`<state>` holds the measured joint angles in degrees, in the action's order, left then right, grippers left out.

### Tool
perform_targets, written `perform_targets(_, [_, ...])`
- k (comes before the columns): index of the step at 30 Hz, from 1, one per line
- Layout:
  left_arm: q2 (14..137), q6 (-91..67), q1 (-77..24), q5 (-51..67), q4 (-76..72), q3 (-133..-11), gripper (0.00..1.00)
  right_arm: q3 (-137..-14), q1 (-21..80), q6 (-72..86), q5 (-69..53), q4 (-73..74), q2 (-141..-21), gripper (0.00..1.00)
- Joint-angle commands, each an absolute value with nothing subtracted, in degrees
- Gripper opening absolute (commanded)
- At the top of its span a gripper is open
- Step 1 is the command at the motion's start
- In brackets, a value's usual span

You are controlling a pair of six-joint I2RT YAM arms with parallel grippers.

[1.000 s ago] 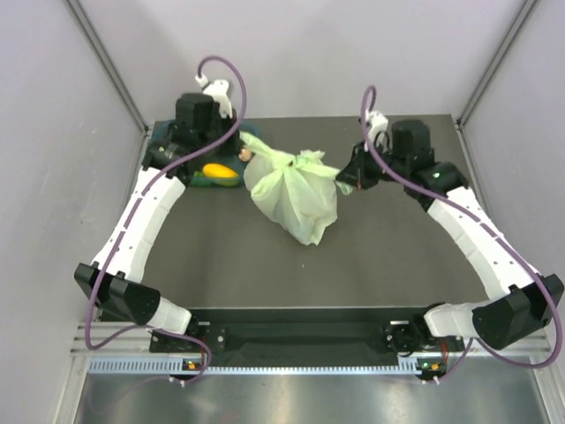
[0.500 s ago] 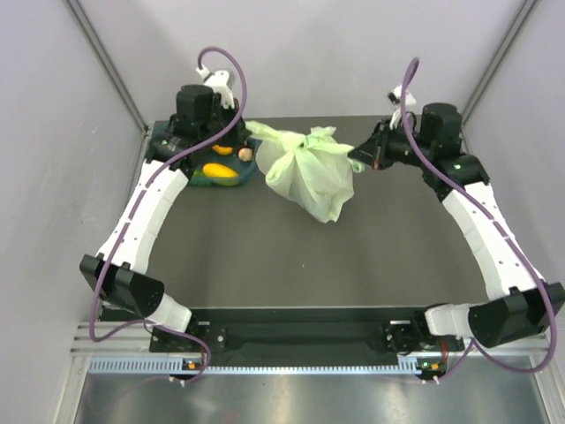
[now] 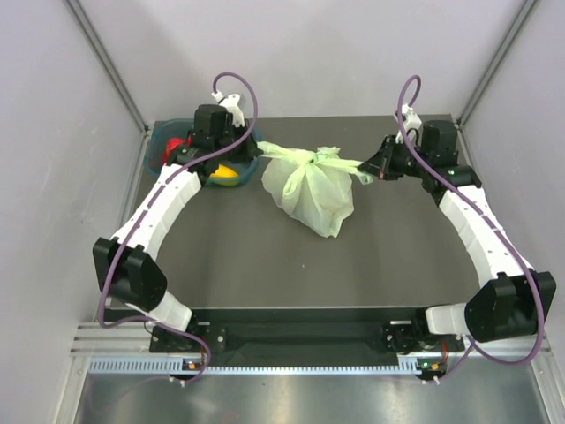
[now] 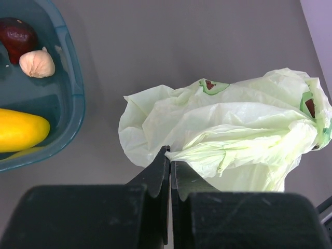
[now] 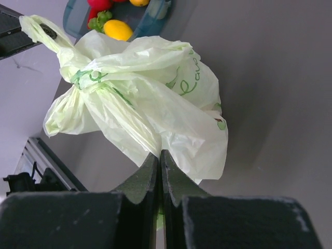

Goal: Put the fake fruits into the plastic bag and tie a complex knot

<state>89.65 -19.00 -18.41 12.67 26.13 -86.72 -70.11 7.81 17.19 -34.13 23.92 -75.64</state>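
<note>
The pale green plastic bag (image 3: 313,193) hangs bulging over the back middle of the table, and what it holds is hidden. Its handle strips meet in a bunched knot (image 3: 314,159), which the right wrist view shows as a twisted bunch (image 5: 85,78). My left gripper (image 3: 261,147) is shut on the strip running left, thin plastic pinched at its tips (image 4: 170,154). My right gripper (image 3: 374,171) is shut on the strip running right, plastic caught between its tips (image 5: 159,155). Fake fruits lie outside the bag: a yellow mango (image 4: 21,129) and a dark red fruit (image 4: 18,33).
A teal tub (image 3: 154,152) stands at the back left beside my left wrist, its rim (image 4: 78,98) close to the bag. It holds the mango (image 3: 226,174), a red fruit (image 3: 177,146) and a pale bulb-shaped piece (image 4: 37,63). Grey walls close in the table's back and sides.
The two grippers have shifted right, the right one also moving back, pulling the handle strips out sideways. The bag has shifted slightly to the right and its top has bunched tighter.
</note>
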Motion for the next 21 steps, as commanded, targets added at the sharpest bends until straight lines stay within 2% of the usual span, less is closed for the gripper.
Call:
perform_targets(1, [89.73, -16.7, -13.89, 0.71, 23.73, -87.63, 0.0, -71.28, 2.55, 15.82, -26.46, 21.88, -74.97, 0.0])
perform_targets(10, [91.57, -17.49, -13.01, 5.18, 19.08, -85.95, 0.0, -71.36, 1.76, 15.12, -23.39, 21.53, -76.02, 0.0])
perform_targets(15, [95.18, -17.58, -13.1, 0.72, 22.05, -90.43, 0.0, -77.96, 1.58, 14.15, -17.85, 24.69, -78.48, 0.0])
perform_targets(21, [94.05, -20.3, -9.85, -1.47, 19.69, -84.56, 0.0, -72.7, 1.05, 13.8, -10.12, 24.52, -78.13, 0.0])
